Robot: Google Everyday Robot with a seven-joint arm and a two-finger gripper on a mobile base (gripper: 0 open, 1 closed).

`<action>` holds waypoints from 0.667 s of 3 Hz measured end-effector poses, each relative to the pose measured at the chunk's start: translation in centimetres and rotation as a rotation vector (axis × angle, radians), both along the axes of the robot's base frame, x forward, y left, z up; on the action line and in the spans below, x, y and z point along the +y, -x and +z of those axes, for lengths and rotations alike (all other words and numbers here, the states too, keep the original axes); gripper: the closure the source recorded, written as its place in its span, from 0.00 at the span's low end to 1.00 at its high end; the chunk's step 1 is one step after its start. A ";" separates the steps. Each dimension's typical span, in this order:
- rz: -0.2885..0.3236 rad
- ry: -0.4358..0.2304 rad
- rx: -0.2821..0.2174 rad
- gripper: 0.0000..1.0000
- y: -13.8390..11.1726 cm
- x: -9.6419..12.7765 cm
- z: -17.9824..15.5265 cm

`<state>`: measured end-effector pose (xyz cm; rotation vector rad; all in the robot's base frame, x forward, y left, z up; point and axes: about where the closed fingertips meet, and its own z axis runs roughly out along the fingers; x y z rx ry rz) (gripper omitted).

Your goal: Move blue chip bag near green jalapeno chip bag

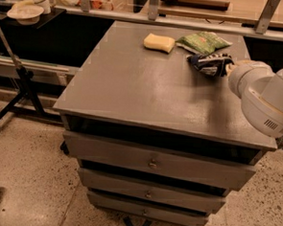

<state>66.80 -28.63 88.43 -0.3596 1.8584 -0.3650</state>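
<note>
The blue chip bag [208, 63], dark navy with white print, is at the back right of the grey cabinet top [148, 86]. My gripper [226, 67] reaches in from the right at the end of the white arm [262, 96] and is opening at the bag's right end. The green jalapeno chip bag [203, 42] lies flat just behind and slightly left of the blue bag, a small gap apart. The arm hides most of the gripper.
A pale yellow sponge block [159, 42] lies left of the green bag. A metal rail [153, 5] runs behind the cabinet. A stand [14, 78] holding bowls [25, 12] is at the left. The drawers [153, 163] face front.
</note>
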 end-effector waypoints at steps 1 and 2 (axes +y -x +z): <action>-0.001 -0.010 0.012 0.58 0.4 -0.2 -0.6; 0.001 -0.017 0.016 0.35 0.7 -0.4 -1.0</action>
